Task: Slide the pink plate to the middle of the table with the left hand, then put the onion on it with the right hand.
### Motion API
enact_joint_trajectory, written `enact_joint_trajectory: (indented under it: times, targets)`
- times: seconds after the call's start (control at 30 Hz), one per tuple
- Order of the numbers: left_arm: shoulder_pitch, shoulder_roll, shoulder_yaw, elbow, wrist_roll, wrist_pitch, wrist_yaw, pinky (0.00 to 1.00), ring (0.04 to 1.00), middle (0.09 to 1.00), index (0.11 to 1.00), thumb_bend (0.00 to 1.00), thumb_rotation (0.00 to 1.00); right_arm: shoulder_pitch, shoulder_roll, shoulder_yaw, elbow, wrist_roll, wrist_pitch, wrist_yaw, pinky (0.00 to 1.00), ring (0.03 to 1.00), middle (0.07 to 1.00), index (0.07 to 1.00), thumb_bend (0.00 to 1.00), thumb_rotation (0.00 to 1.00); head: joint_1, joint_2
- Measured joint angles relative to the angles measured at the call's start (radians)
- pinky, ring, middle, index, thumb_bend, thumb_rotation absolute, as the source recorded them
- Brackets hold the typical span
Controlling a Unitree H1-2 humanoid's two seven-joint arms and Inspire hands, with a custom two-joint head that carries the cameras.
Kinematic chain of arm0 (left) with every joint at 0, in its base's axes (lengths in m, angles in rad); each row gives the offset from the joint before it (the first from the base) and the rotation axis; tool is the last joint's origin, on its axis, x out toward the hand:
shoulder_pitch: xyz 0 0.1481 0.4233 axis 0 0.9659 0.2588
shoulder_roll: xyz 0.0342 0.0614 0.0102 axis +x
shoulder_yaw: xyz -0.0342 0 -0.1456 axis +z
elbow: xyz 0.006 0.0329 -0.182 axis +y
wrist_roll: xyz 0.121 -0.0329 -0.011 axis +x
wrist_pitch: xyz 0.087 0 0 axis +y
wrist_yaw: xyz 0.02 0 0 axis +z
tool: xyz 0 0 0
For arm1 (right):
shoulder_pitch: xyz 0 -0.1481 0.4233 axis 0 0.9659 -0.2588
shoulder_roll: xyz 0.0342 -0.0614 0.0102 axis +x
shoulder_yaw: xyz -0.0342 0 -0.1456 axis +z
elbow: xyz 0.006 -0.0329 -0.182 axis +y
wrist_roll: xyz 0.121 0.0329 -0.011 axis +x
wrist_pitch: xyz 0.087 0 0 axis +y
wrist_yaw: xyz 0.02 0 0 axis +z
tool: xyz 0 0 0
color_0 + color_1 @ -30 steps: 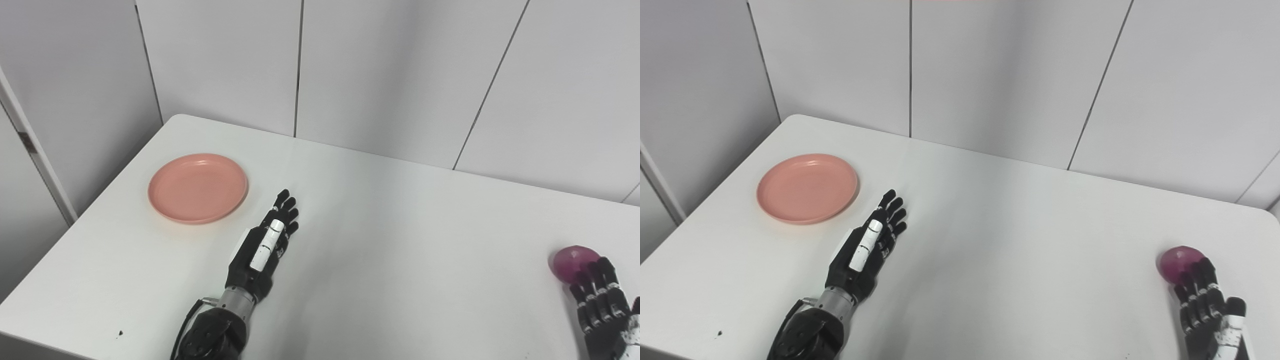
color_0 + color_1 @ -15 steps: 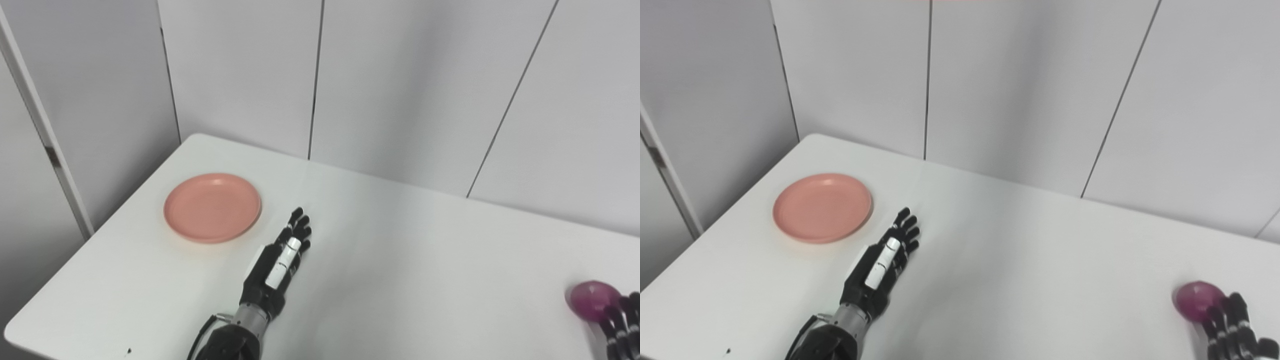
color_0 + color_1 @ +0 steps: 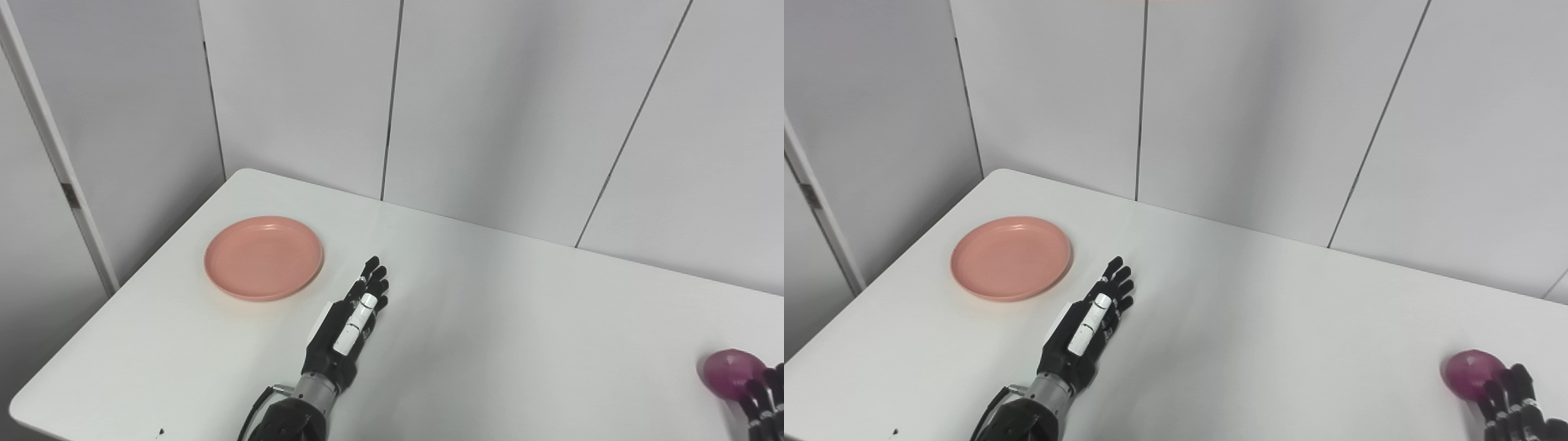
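The pink plate point(image 3: 263, 258) sits on the white table point(image 3: 490, 318) near its far left corner, empty. Just right of the plate and nearer the robot, the left hand point(image 3: 346, 324) lies with fingers extended and apart, holding nothing, clear of the plate's rim. Well right of the plate, at the table's near right, the purple onion point(image 3: 1471, 373) rests with the right hand point(image 3: 1516, 407) beside it, fingertips at its near side; its grip cannot be determined.

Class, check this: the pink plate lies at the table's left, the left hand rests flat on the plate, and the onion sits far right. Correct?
One error: the left hand lies on the bare table beside the pink plate, not on it, as the left eye view shows. The onion is indeed far right.
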Motion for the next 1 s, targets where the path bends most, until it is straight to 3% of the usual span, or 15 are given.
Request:
enact_joint_trajectory:
  times: [0.23, 0.37, 0.47, 0.67, 1.0]
  targets:
    - [0.023, -0.001, 0.008, -0.052, -0.023, 0.036, 0.006, 1.0, 0.995, 0.994, 1.0, 0.74, 0.76, 0.0, 0.0, 0.0, -0.002, -0.001, 0.0, -0.003, 1.0, 1.0, 1.0, 1.0, 0.88, 0.99, 0.0, 0.002]
    - [0.015, 0.011, 0.023, -0.149, -0.054, 0.121, 0.018, 1.0, 0.999, 1.0, 1.0, 0.75, 0.77, 0.001, 0.0, 0.0, -0.002, -0.004, 0.0, -0.006, 1.0, 1.0, 1.0, 1.0, 0.87, 0.99, 0.0, 0.0]
    - [-0.022, 0.031, 0.043, -0.212, -0.078, 0.207, 0.032, 1.0, 0.993, 1.0, 1.0, 0.74, 0.83, 0.001, 0.0, -0.001, -0.002, -0.004, 0.0, -0.006, 1.0, 1.0, 1.0, 1.0, 0.87, 0.98, 0.005, 0.0]
    - [-0.142, 0.098, 0.097, -0.268, -0.095, 0.338, 0.067, 1.0, 0.982, 0.993, 1.0, 0.74, 0.8, 0.001, 0.0, -0.001, -0.002, -0.004, 0.0, -0.006, 1.0, 1.0, 1.0, 1.0, 0.87, 0.99, 0.003, 0.0]
    - [-0.254, 0.176, 0.189, -0.258, -0.175, 0.434, 0.085, 1.0, 1.0, 1.0, 1.0, 0.71, 0.78, 0.008, 0.003, 0.0, -0.017, -0.004, 0.0, -0.014, 1.0, 1.0, 1.0, 1.0, 0.88, 0.98, 0.0, 0.002]
